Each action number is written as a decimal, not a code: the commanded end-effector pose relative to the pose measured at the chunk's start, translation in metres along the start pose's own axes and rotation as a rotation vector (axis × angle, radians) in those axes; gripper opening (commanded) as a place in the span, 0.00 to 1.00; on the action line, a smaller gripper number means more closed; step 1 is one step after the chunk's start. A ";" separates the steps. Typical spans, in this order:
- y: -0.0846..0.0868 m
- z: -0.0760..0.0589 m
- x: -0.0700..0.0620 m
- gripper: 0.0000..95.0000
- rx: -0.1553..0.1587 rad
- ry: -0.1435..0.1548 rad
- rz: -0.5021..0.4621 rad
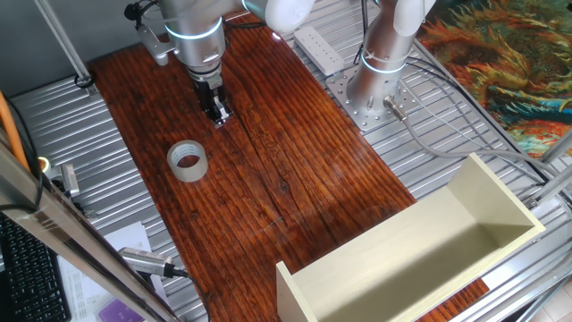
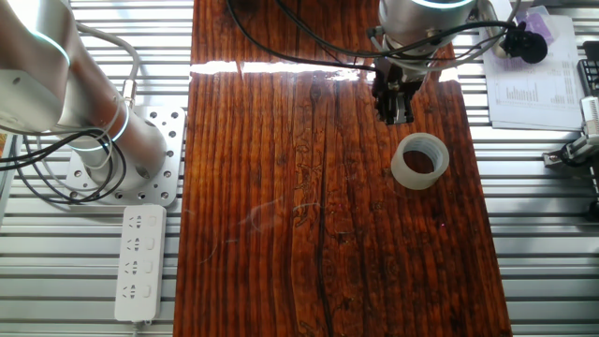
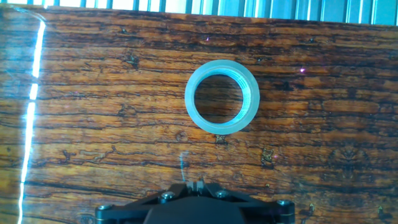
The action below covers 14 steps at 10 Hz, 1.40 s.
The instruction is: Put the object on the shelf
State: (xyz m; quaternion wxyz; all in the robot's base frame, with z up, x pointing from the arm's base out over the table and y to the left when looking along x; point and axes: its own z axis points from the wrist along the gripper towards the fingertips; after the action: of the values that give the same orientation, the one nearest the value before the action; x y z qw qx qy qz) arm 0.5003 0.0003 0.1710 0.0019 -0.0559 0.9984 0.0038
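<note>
Near the far end of the desk: dark two-finger end effector (image 1: pixel 217 111), hanging above bare boards, fingers looking pressed together, gripping nothing.
Tape: translucent whitish-grey ring-shaped roll of packing tape (image 1: pixel 188 161), lying flat on the dark red-brown wooden desk (image 1: pixel 295 188), just beside the end effector, toward the left edge, not touching it.
Shelf: long cream open box of flat boards (image 1: pixel 420 255), at the near right corner, well apart from the roll.
Step in hand: approach and grasp, by judgement.
Doing it well: spread fingers first; centre over one wall of the ring, one finger inside the hole; descend straight; avoid nudging the roll.
Count: one roll, one shelf, one end effector.
</note>
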 end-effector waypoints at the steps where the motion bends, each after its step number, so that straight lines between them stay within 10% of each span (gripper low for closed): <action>1: 0.000 0.000 0.000 0.00 -0.001 0.001 -0.001; 10: -0.001 0.002 -0.002 0.00 0.005 0.000 -0.008; 14: -0.020 0.014 -0.028 0.00 0.004 0.011 -0.038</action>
State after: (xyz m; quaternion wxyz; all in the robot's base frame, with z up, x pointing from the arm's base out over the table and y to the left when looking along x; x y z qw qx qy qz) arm 0.5355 -0.0179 0.1554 -0.0061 -0.0774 0.9970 0.0025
